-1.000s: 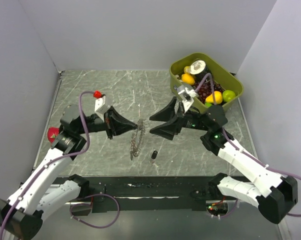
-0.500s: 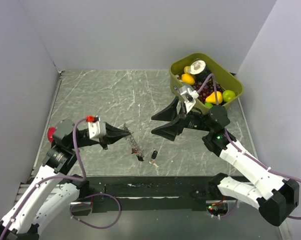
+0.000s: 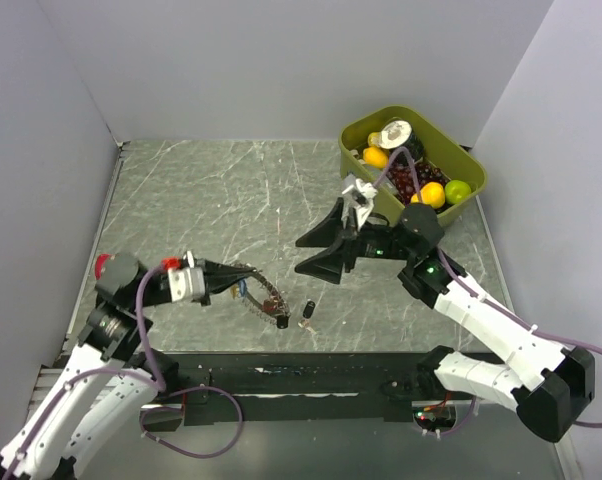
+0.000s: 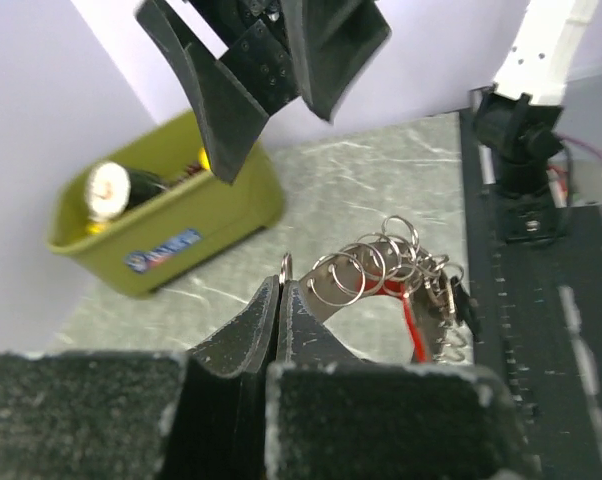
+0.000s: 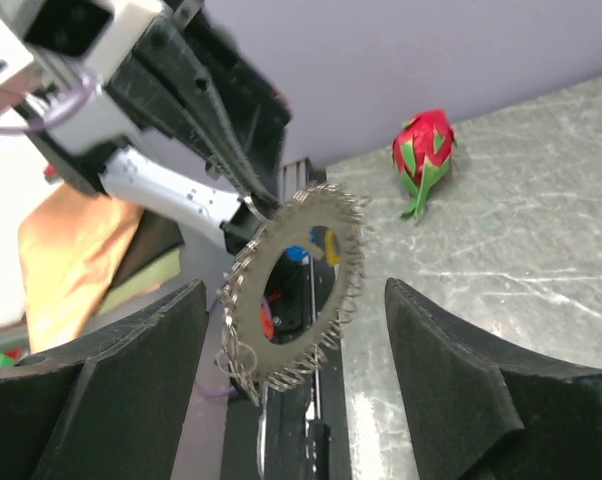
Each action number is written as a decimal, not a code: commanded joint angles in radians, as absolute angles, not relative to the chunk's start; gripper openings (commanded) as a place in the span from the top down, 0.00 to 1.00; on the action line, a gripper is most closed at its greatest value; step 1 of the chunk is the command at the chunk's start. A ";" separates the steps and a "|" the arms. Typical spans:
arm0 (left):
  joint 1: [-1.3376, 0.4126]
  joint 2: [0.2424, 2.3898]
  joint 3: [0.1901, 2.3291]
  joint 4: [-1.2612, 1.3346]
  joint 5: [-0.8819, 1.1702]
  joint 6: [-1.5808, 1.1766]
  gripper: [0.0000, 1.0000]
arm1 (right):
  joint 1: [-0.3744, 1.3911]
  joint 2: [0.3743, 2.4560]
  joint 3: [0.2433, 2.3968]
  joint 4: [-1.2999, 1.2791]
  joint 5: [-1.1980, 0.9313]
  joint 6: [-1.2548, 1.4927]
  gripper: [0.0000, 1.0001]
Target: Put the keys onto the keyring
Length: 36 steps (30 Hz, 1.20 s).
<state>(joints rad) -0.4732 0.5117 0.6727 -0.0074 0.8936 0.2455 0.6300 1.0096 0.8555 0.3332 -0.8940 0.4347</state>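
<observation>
Grey marble-patterned table (image 3: 211, 190) fills a white-walled booth, with two robot arms reaching in from its near edge. The left claw (image 4: 283, 290) is clenched on the edge of the large grey coiled metal keyring (image 4: 376, 262) and holds it high above the table near the front, turned so its open face looks toward the right arm, probably to offer a clear way in. At least a red-headed key (image 4: 409, 310) and a black-headed key (image 4: 463, 305) seem to hang from the ring already. One small black-headed key (image 3: 307, 312) lies loose on the table just beside the hanging ring, so the job looks unfinished. The right claw (image 3: 299, 257) hovers close by with its fingers spread wide and holding nothing, aimed at the ring. An olive-green plastic bin (image 3: 436, 125) of toy fruit sits at the far right, and a red toy dragon fruit (image 5: 421, 150) rests at the left side.
</observation>
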 commanded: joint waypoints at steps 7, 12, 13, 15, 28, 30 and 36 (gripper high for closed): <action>-0.476 0.753 0.894 -0.117 1.038 0.155 0.99 | 0.801 1.080 1.089 -0.021 -0.703 0.117 0.39; -0.477 0.747 0.893 -0.083 1.026 0.104 0.99 | 0.830 1.092 1.106 -0.075 -0.650 0.072 0.46; -0.477 0.750 0.893 -0.075 1.025 0.082 0.99 | 0.833 1.097 1.111 -0.083 -0.640 0.066 0.47; -0.476 0.753 0.891 -0.072 1.037 0.072 0.99 | 0.845 1.111 1.123 -0.104 -0.611 0.054 0.48; -0.477 0.750 0.890 -0.066 1.054 0.051 0.99 | 0.894 1.161 1.160 -0.080 -0.598 0.060 0.53; -0.477 0.747 0.890 -0.066 1.057 0.052 0.99 | 0.896 1.170 1.166 -0.083 -0.604 0.063 0.66; -0.476 0.738 0.885 -0.055 1.052 0.049 0.99 | 0.897 1.181 1.178 -0.098 -0.614 0.061 1.00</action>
<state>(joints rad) -0.4671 0.7616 0.8421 -0.1364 1.0080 0.0563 0.8928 1.1709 1.1305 -0.1173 -0.6304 0.0647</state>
